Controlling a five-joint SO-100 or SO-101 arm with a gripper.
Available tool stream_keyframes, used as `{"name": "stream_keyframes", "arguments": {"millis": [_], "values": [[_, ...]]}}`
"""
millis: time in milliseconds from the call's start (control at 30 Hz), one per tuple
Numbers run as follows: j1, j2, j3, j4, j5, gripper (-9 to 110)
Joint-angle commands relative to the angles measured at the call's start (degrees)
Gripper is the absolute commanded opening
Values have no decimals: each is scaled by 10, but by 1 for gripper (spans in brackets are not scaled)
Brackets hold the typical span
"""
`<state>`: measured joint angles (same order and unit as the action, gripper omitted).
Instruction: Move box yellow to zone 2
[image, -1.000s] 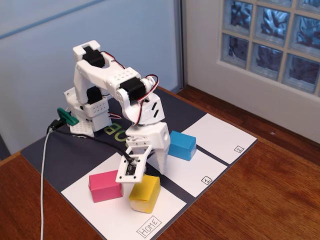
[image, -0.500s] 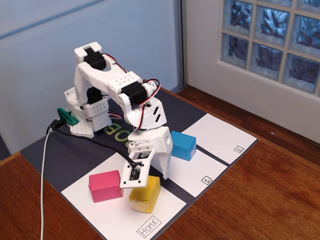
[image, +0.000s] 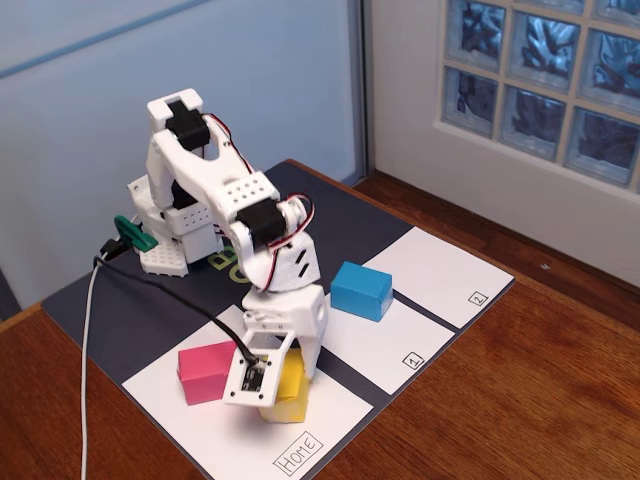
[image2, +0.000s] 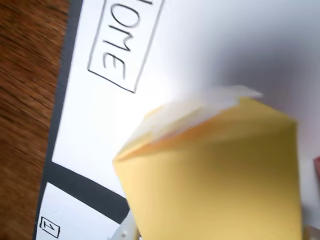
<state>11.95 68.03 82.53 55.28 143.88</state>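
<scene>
Bent sharply at the elbow and folded forward over the dark mat (image: 150, 320), with the white arm (image: 215, 185) reaching down from its base at the back and the gripper (image: 285, 378) lowered onto the Home sheet (image: 230, 430) in the fixed view. Closed around the box yellow (image: 290, 395), with white fingers on either side of it. Seen very close in the wrist view: box yellow (image2: 215, 175) filling the lower right, slightly blurred, over the sheet with the boxed lettering "HOME" (image2: 125, 47). Box yellow placed on the Home sheet, just beside the pink box (image: 207, 372); well apart from zone 2 (image: 440, 275), at the far right end of the mat. Three boxes counted: one yellow, one pink, one blue. Blue box (image: 361, 290) resting at the edge of the sheet marked 1 (image: 385, 345). Three white sheets counted: Home, 1 and 2. One black cable (image: 160, 285) and one white cable (image: 88, 350) running from the base.
</scene>
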Motion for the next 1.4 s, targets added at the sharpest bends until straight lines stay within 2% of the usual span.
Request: {"name": "stream_keyframes", "arguments": {"millis": [0, 300, 467, 700, 800, 1067, 1367], "values": [[4, -1, -1, -26, -4, 37], [4, -21, 22, -114, 4, 38], [0, -21, 26, -122, 20, 28], [1, -20, 33, -122, 12, 5], [3, -16, 34, -119, -8, 0], [12, 18, 45, -121, -135, -1], [17, 55, 49, -117, -163, -1]]}}
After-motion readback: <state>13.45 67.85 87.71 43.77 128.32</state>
